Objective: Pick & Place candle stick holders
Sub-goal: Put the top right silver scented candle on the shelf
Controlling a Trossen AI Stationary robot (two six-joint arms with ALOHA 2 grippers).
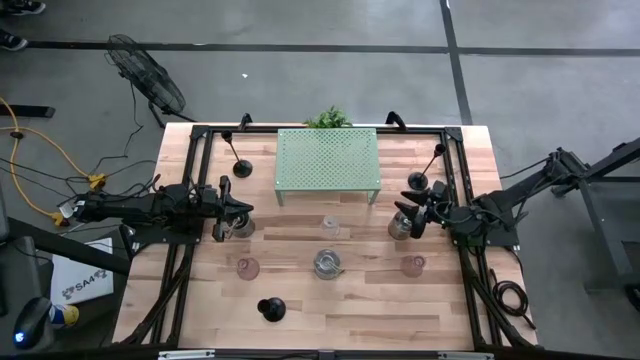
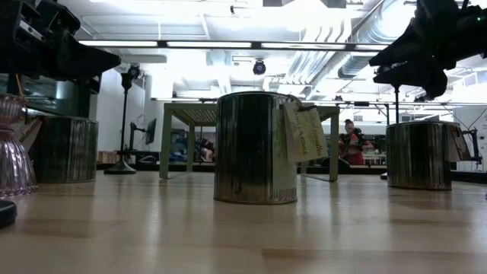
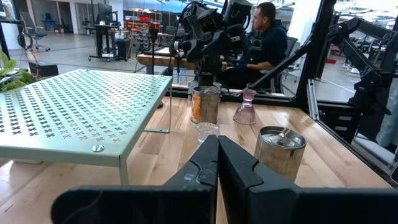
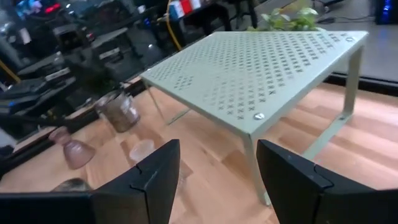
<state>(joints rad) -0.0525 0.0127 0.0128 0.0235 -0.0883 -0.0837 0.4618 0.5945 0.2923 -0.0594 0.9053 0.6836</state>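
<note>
Fingers point(image 4: 163, 180) of right arm apart, left arm's point(image 3: 217, 165) together, over wood table point(image 1: 330, 300) w/ green rack point(image 1: 328, 158).

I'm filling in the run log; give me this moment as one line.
left hand: shut, empty, above silver cup | right hand: open, empty, above silver cup | rack: bare

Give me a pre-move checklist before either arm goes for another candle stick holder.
1. Left gripper empty, jaws shut: ok.
2. Right gripper empty, jaws open: ok.
3. Shiny silver cup at the table's middle upright, untouched: ok.
4. Pale green perforated metal rack top bare: ok.
5. Pink glass holder standing apart from the other holders: ok.
6. Silver cup under the right gripper, clearance: cannot tell.
</note>
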